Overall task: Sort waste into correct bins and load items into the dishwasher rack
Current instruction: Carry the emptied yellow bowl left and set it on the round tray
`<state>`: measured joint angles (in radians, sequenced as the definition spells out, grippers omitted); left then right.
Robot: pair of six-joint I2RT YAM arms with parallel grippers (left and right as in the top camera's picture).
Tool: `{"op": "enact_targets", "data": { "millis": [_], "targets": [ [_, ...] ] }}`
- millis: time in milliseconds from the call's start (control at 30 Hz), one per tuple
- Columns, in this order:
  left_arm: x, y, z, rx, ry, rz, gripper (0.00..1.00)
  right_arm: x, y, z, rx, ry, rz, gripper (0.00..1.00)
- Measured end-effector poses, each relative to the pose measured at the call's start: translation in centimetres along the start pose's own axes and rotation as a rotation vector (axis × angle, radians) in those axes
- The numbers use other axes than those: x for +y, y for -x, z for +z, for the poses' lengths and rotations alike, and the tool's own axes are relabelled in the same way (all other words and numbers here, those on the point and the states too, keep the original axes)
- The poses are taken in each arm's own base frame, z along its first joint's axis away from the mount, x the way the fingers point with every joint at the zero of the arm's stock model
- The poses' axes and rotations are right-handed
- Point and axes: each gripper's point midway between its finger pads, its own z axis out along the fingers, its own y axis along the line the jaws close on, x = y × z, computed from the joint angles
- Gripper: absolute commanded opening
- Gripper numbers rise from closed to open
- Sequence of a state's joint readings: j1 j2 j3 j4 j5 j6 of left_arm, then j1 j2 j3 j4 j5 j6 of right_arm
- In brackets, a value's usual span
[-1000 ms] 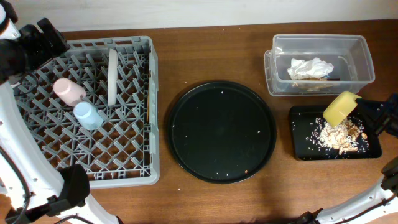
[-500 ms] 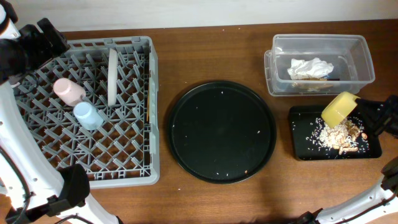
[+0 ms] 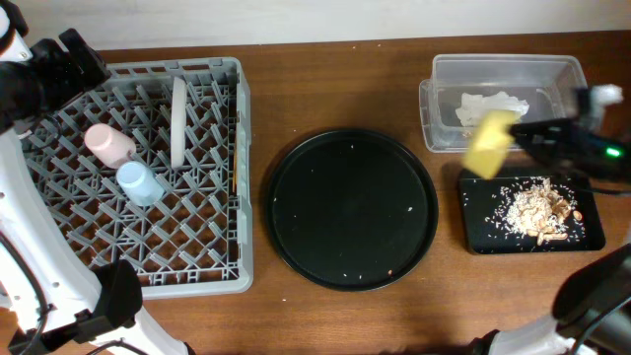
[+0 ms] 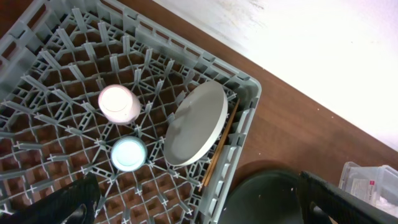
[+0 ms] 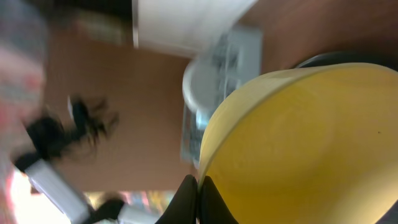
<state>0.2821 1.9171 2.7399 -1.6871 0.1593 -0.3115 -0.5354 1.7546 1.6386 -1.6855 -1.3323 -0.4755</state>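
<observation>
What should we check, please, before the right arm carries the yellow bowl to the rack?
1. Grip on yellow bowl: ok, the right hand pinches its rim.
2. Bowl emptied: cannot tell, both views of it are blurred.
3. Food scraps in shallow black tray: ok.
4. Napkin in clear tub: ok.
5. Room in dishwasher rack: ok, the pink cup, blue cup and plate fill only part; the other rows are bare.
6. Chopsticks binned: not ok, they lie in the rack beside the plate.
</observation>
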Motion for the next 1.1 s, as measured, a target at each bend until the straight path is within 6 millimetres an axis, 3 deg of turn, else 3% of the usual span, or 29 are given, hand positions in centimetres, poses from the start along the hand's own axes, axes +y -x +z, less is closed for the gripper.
{"op": "enact_targets", "data": {
  "millis": [67, 133, 233, 333, 400, 533, 667, 933, 1000, 1100],
  "targets": [
    [0.0, 0.0, 0.0, 0.000, 0.000, 0.000, 0.99, 1.4, -2.3, 3.8, 0.138, 0.002, -0.069, 0.04],
    [0.0, 0.0, 0.0, 0.000, 0.000, 0.000, 0.99, 1.5, -4.2, 6.9, 0.258, -0.026, -0.138, 0.04],
    [0.0, 0.0, 0.0, 0.000, 0.000, 0.000, 0.99, 0.2, -6.6, 11.5, 0.413, -0.158, -0.226, 0.04],
    [0.0, 0.0, 0.0, 0.000, 0.000, 0.000, 0.99, -2.3, -8.9, 15.2, 0.510, -0.422, -0.261, 0.04],
    [0.0, 0.0, 0.0, 0.000, 0.000, 0.000, 0.99, -3.6, -10.1, 17.1, 0.524, -0.608, -0.297, 0.04],
    [0.0, 0.0, 0.0, 0.000, 0.000, 0.000, 0.99, -4.1, -12.8, 20.4, 0.473, -0.863, -0.382, 0.04],
    [0.0, 0.0, 0.0, 0.000, 0.000, 0.000, 0.99, -4.3, -14.5, 23.5, 0.402, -0.952, -0.425, 0.04],
    [0.0, 0.0, 0.0, 0.000, 0.000, 0.000, 0.99, -8.3, -19.4, 29.3, 0.437, -1.037, -0.475, 0.04],
    [0.0, 0.0, 0.0, 0.000, 0.000, 0.000, 0.99, -8.9, -20.3, 30.1, 0.451, -1.043, -0.485, 0.19],
    [0.0, 0.0, 0.0, 0.000, 0.000, 0.000, 0.99, -9.2, -20.9, 30.3, 0.459, -1.053, -0.489, 0.54]
  ]
}}
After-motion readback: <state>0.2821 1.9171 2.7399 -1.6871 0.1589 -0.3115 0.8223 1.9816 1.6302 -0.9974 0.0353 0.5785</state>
